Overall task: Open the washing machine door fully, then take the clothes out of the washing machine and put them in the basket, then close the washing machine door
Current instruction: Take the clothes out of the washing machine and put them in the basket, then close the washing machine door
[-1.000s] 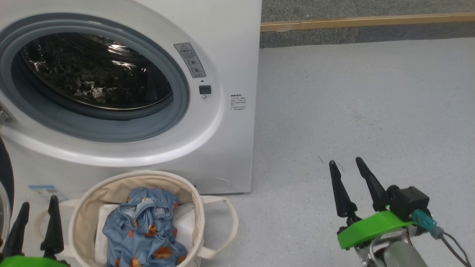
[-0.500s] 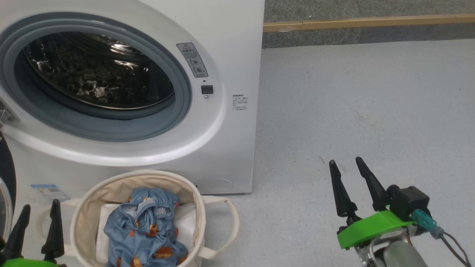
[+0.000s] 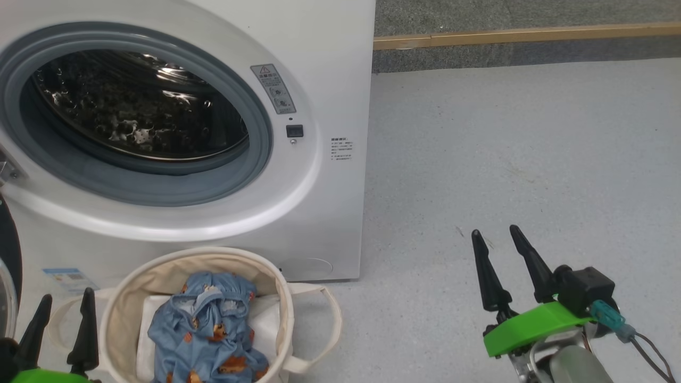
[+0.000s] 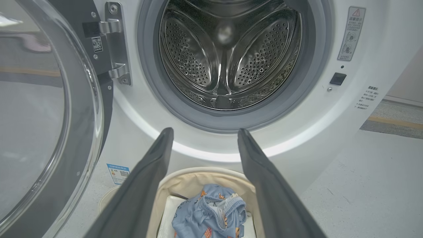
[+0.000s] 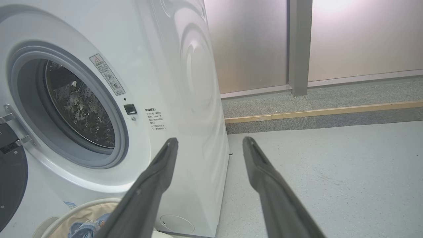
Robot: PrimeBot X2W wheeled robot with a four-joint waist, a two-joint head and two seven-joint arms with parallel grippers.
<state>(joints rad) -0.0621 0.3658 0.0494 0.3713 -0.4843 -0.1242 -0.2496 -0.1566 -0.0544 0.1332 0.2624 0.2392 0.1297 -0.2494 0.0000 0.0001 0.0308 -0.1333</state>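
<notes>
Washer (image 3: 330, 64) is found with its drum empty and the door (image 4: 39, 115) swung wide to the left. Basket (image 3: 285, 314) stands just before it, with clothes (image 3: 207, 330) lying inside. Over the last second the left fingers (image 3: 86, 335) have been shifted slightly toward the basket. Unloading is judged done, door closing outstanding. These and the right fingers (image 3: 487, 282) are held apart, empty, touching nothing.

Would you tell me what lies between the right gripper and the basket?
Bare grey floor lies between right gripper and basket, per the head view.
</notes>
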